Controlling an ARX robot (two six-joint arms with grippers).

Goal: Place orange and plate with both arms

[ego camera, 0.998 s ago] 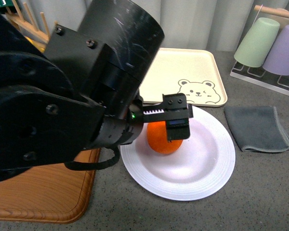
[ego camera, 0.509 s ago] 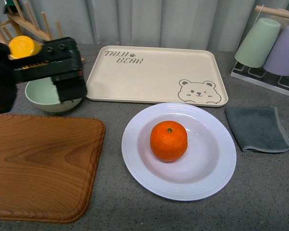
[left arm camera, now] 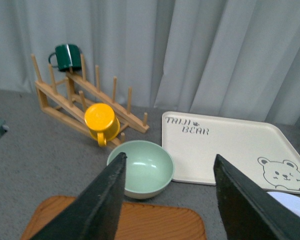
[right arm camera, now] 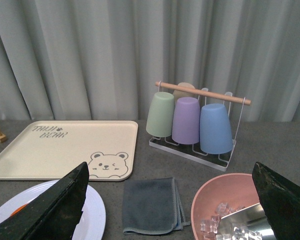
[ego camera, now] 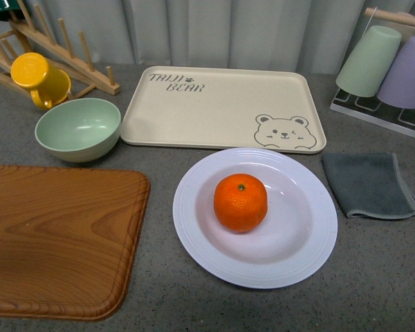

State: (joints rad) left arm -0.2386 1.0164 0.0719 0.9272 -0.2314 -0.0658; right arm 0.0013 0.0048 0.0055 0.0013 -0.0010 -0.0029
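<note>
A kitchen counter — wooden dish rack [left arm camera: 85, 97], cup stand [right arm camera: 192, 122], cutting board [ego camera: 55, 238], bear tray [ego camera: 221, 107].

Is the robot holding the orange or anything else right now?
No, nothing is held. The left gripper and right gripper are both open and empty. The orange sits by itself on the plate.

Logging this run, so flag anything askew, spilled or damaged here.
Nothing stands out: the orange sits stem-up in the plate, which lies flat beside the grey cloth. No spills or breakage visible.
</note>
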